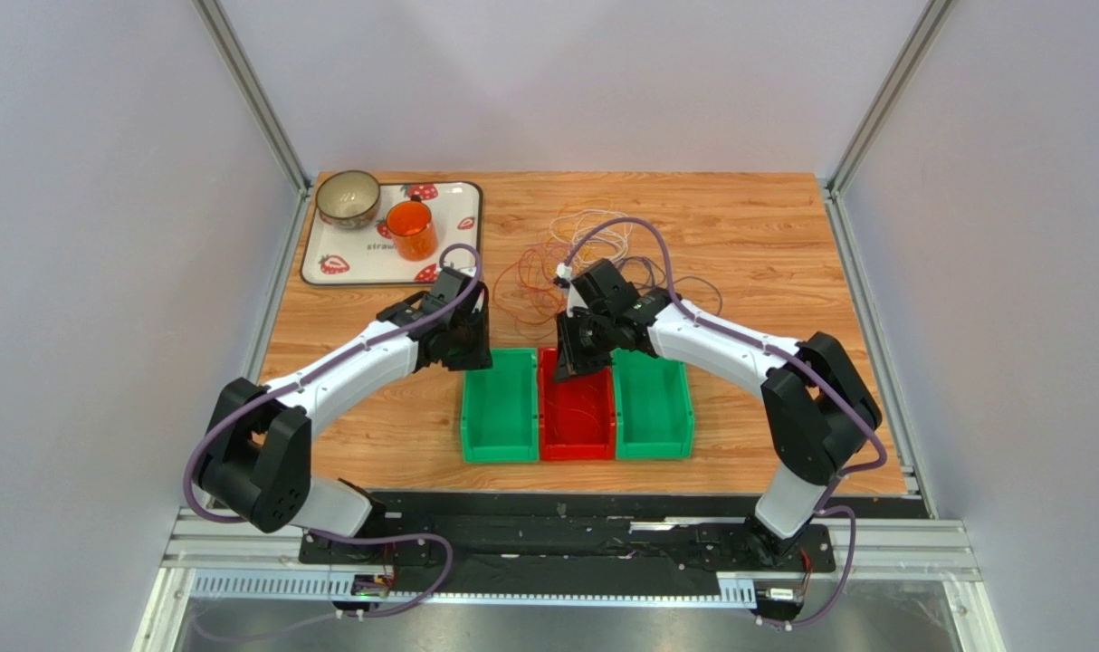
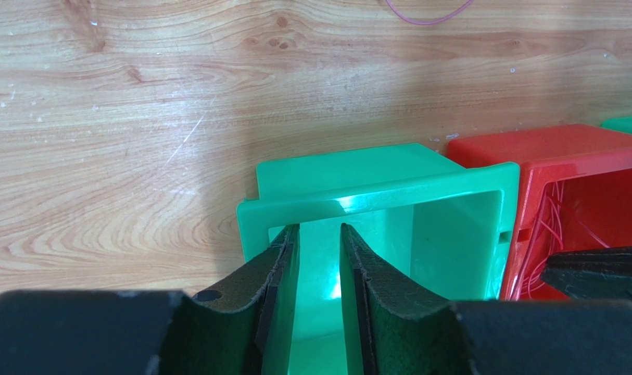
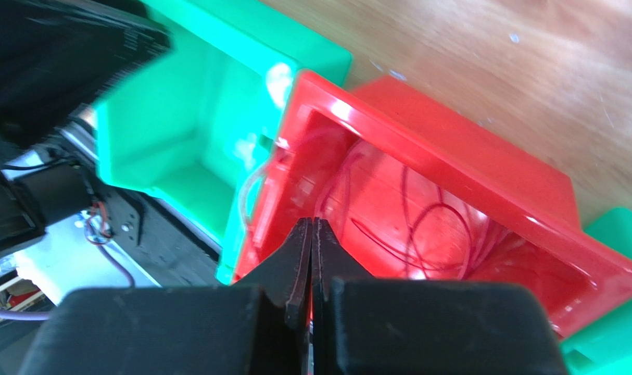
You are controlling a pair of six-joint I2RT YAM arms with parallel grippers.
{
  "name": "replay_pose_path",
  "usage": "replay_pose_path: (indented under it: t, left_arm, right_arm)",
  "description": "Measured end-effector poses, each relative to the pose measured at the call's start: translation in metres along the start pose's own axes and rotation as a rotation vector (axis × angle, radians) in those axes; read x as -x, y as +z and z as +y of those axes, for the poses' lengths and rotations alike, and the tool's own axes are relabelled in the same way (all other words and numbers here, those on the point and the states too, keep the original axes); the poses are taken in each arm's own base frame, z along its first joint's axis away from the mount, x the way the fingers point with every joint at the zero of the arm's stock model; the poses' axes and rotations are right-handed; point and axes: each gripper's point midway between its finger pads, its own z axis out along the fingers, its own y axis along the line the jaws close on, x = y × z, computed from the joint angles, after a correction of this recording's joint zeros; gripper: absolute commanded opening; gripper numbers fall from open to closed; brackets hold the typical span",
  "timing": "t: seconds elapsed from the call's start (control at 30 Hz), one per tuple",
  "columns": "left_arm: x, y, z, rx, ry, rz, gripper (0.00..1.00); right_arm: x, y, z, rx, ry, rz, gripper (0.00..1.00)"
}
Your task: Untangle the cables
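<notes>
While hanging over the red bin (image 3: pixel 452 148), pressed tight together at the right fingers (image 3: pixel 311 226); cannot tell whether pinching a strand. Set narrowly apart at the left fingers (image 2: pixel 350 241), nothing between, above the left green bin (image 2: pixel 374 191). Inside the red bin, coiled orange-red cables (image 3: pixel 436 215); more cables (image 1: pixel 569 265) in loose loops on the desk (image 1: pixel 759 231) just beyond the bins.

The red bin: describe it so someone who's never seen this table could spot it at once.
On the wooden table, toward the near edge, the red bin stands in the middle of a row of three, between the left green bin and the right green bin. It alone is red, and thin reddish cables lie looped inside it.
</notes>
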Motion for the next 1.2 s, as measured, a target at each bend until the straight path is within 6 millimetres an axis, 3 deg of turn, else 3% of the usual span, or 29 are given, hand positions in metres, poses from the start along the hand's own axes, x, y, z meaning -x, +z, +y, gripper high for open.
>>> replay_pose_path:
  t: [0.2, 0.33, 0.53, 0.63, 0.77, 1.2]
  left_arm:
    - [0.001, 0.000, 0.002, 0.009, 0.002, -0.005, 0.34]
    - [0.001, 0.000, 0.002, 0.012, 0.002, -0.005, 0.34]
    - [0.001, 0.000, 0.002, 0.012, 0.002, -0.005, 0.34]
    - [0.000, 0.001, 0.002, 0.014, 0.002, -0.003, 0.34]
    - [0.000, 0.002, 0.003, 0.014, 0.002, -0.001, 0.33]
    - [0.002, 0.003, 0.000, 0.003, 0.001, -0.006, 0.33]
  right_arm:
    - [-0.010, 0.002, -0.013, -0.035, 0.012, 0.021, 0.00]
    - [-0.005, -0.008, -0.010, -0.043, 0.004, -0.008, 0.01]
    - [0.013, -0.030, 0.013, -0.016, -0.047, -0.074, 0.25]
    - [0.020, -0.033, 0.026, 0.007, -0.075, -0.093, 0.29]
    - [0.021, -0.026, 0.036, 0.008, -0.096, -0.083, 0.31]
    - [0.017, -0.002, 0.033, -0.235, -0.150, -0.052, 0.30]
